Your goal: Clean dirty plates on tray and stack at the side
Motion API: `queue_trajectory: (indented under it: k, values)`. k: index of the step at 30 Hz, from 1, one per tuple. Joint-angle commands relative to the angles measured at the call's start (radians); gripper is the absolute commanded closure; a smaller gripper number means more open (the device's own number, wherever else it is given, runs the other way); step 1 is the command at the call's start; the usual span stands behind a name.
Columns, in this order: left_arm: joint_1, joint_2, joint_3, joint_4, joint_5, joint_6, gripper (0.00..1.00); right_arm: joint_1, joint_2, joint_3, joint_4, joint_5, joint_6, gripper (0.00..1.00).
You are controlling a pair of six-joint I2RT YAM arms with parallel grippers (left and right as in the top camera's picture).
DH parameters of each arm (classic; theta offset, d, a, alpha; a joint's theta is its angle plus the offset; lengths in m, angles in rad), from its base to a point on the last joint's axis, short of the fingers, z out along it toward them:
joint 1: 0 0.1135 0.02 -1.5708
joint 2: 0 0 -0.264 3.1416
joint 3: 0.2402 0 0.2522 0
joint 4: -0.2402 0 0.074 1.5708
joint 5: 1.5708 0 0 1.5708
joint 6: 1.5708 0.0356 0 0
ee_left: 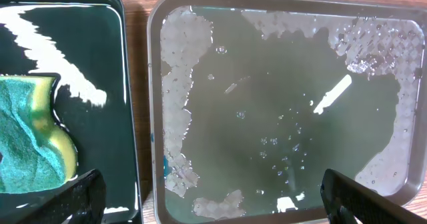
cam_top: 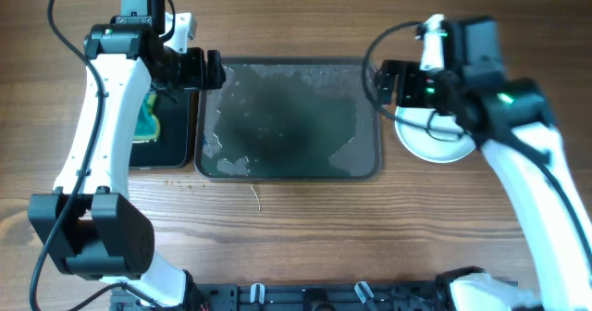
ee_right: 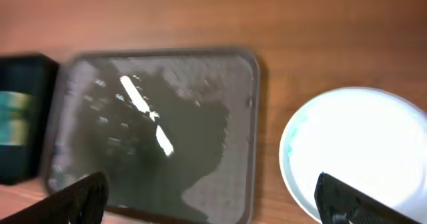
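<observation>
Dark grey rectangular tray [cam_top: 277, 117] bare; round white plates [ee_right: 360, 151] at its 3 o'clock. Wide, empty: left claw [ee_left: 213, 201], right claw [ee_right: 213, 201]. Raise right vertically, sparing stack.

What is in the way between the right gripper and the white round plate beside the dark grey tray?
Nothing visible does. The right gripper hangs open above the dark grey rectangular tray's right edge, and only bare wooden table lies between it and the round white plate.
</observation>
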Motion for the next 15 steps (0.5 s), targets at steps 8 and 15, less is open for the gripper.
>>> queue_trajectory:
  k: [8, 15]
  values:
    - [0.000, 0.002, 0.006, 0.003, -0.002, -0.010, 0.00, 0.006, -0.251, 0.032, -0.056, -0.133, -0.042, 0.00]
    - [0.000, 0.002, 0.006, 0.003, -0.002, -0.010, 0.00, 0.006, -0.331, 0.030, -0.095, 0.071, -0.056, 0.00]
